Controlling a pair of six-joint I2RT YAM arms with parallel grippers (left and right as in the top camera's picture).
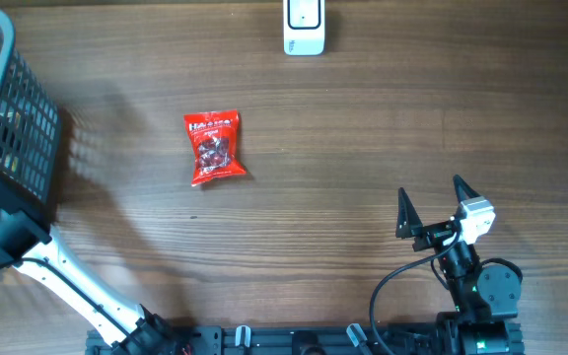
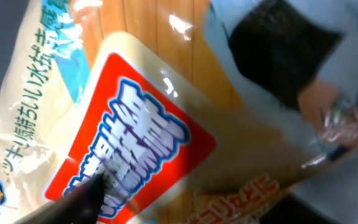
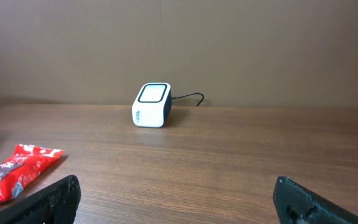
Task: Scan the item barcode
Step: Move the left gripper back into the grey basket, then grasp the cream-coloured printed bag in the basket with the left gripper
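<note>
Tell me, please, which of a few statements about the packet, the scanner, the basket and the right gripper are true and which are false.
1. The red snack packet lies flat on the table, apart from the white scanner. True.
2. The right gripper is shut on the packet. False: its jaws stand open and empty, well away from the packet.
3. The basket is on the robot's left side. True.
4. The scanner lies inside the basket. False: it stands on the table, at the far edge.
</note>
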